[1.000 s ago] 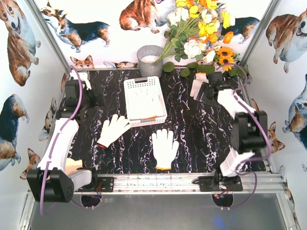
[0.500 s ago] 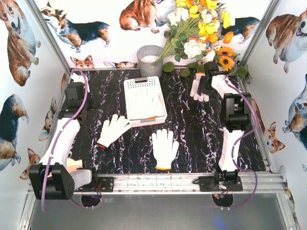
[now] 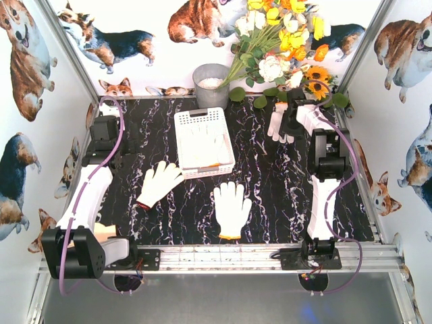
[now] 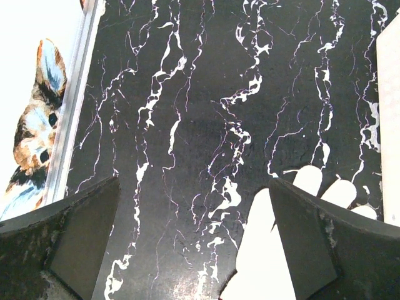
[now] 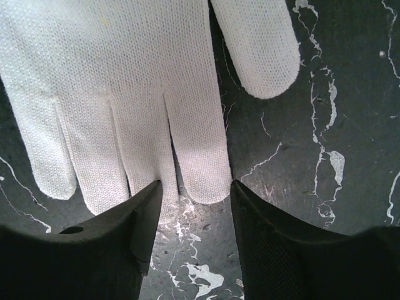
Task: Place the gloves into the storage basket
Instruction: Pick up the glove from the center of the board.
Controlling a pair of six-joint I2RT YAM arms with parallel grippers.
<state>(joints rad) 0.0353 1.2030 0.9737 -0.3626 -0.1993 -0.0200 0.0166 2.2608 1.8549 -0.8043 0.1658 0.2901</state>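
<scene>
The left gripper (image 4: 194,182), now spread wide and empty, hangs left of the white perforated plastic storage basket (image 3: 178,138). The right gripper (image 5: 195,185) has reached the far-right white knit glove (image 5: 125,94), jaws narrowing astride 1 finger without yet pinching: pickup looks imminent. Count: 3 gloves on the black marbled table (image 3: 270,196), 1 basket, its gloves uncountable.

Far-right glove (image 5: 144,94): cuff cut off at top edge. Second glove (image 4: 259,256): partly hidden behind left gripper (image 4: 194,181). Storage basket (image 4: 390,125): only edge sliver in frame.
</scene>
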